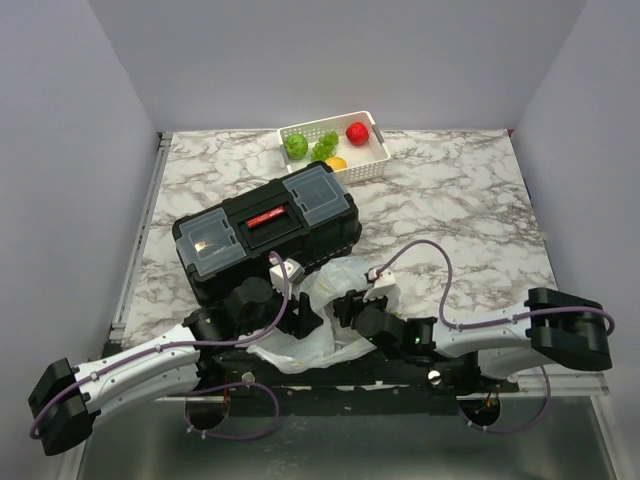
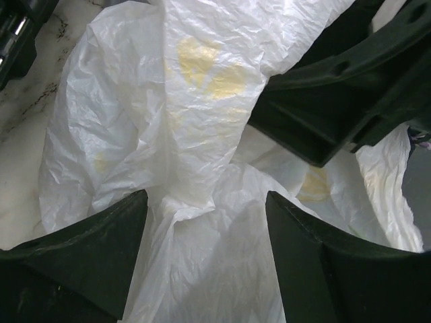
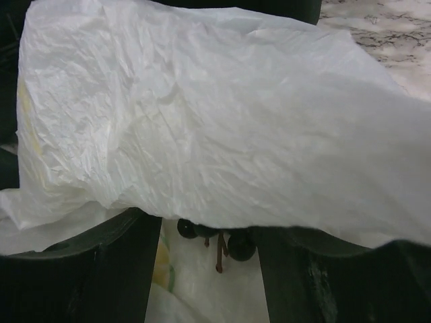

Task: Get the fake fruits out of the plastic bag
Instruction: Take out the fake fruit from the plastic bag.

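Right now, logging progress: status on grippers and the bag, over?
Left gripper open, right gripper open, both at the plastic bag. Yellowish patches show through it. Black toolbox close behind.

From above, the left arm (image 1: 150, 362) and right arm (image 1: 490, 328) meet over a crumpled white plastic bag (image 1: 298, 350) beside a black toolbox (image 1: 268, 228), with a white basket (image 1: 368, 168) of fruit (image 1: 357, 132) beyond.

Thin, crinkly, see-through white plastic for the bag (image 1: 300, 350). Smooth marble-look top on the table (image 1: 450, 200). Hard, shiny black plastic on the toolbox (image 1: 265, 235). White plastic with holes for the basket (image 1: 362, 170).
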